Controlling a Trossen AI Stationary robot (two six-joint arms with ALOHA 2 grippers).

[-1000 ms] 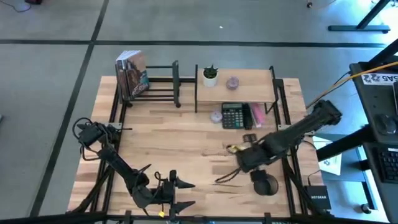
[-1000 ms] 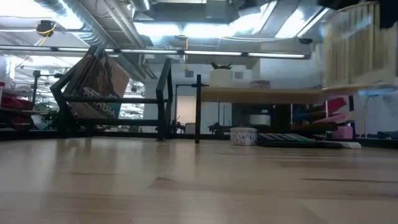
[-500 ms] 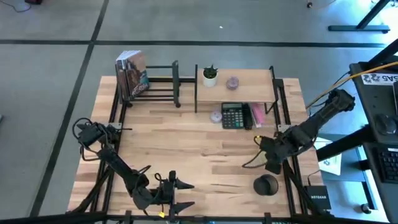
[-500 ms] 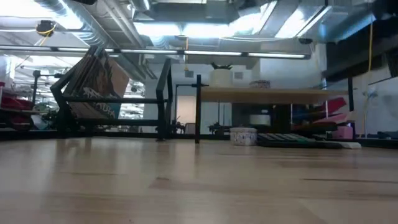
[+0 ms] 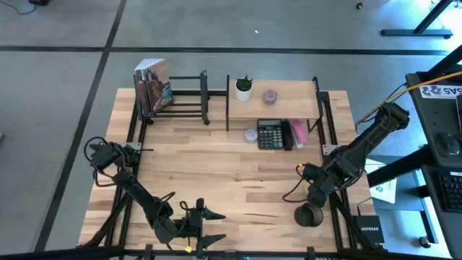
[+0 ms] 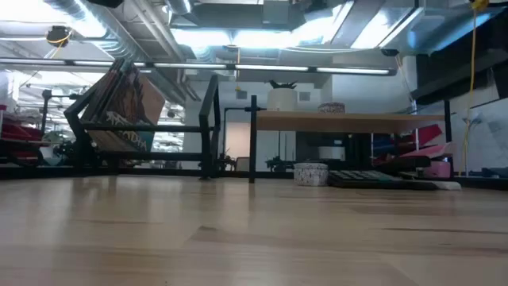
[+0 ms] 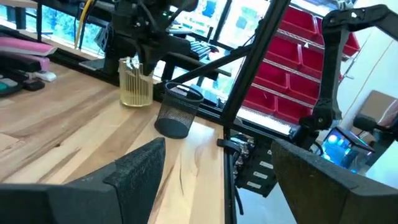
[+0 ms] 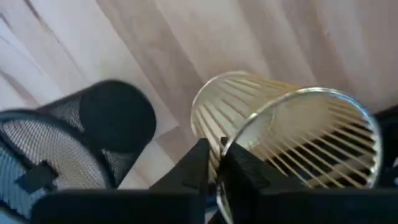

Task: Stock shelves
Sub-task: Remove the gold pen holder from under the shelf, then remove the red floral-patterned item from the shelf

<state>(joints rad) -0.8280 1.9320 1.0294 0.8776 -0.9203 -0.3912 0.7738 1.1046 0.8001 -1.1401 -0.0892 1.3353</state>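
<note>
Near the table's right edge, right gripper (image 8: 214, 165) grips gold wire cup (image 8: 280, 134) beside black mesh cup (image 5: 309, 215)

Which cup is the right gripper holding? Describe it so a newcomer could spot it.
Look at the table's near right corner, where the right gripper is shut on the rim of the gold wire cup. A black mesh cup lies beside it; the held one is pale gold with thin upright wires.

A calculator (image 5: 271, 134) sits as the landmark: a small round tin (image 5: 250, 135) just beside it, a pink stapler (image 5: 297, 133) on its other side, books (image 5: 153, 88) well apart.
</note>
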